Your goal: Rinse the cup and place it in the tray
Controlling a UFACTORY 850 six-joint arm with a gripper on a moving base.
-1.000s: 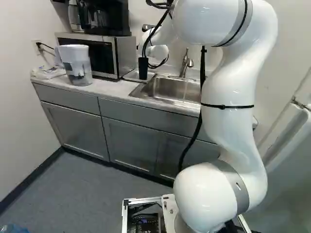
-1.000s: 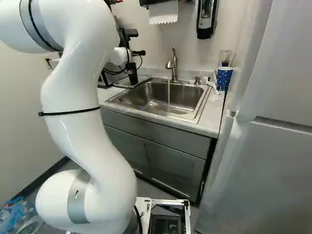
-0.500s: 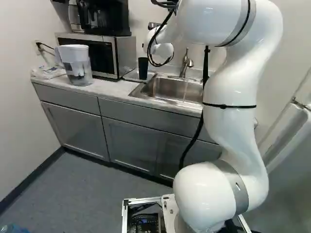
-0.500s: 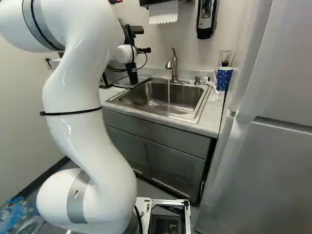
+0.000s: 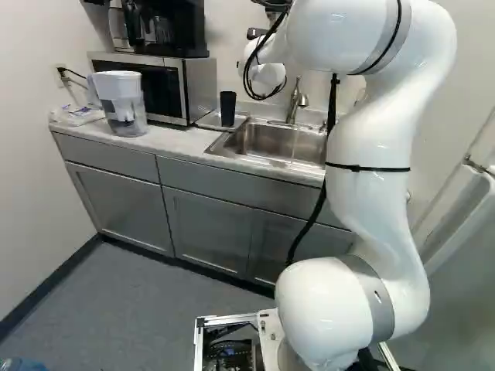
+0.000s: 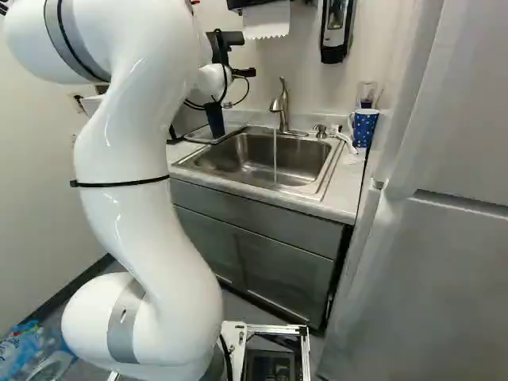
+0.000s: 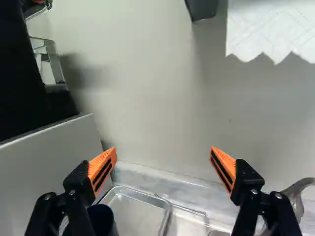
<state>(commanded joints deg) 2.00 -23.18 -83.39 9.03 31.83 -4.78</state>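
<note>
The claw gapes wide and empty, the cup upright on the tray towards the microwave and outside its grasp (whether they touch, I can't tell), so retreat should probably go the other way.

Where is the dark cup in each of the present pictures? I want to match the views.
Left base view: dark cup between microwave and sink.
Right base view: left of the faucet, just below the arm's wrist.
Wrist view: beside the open gripper, partly behind one finger.
Shared landmark: the faucet.
</note>
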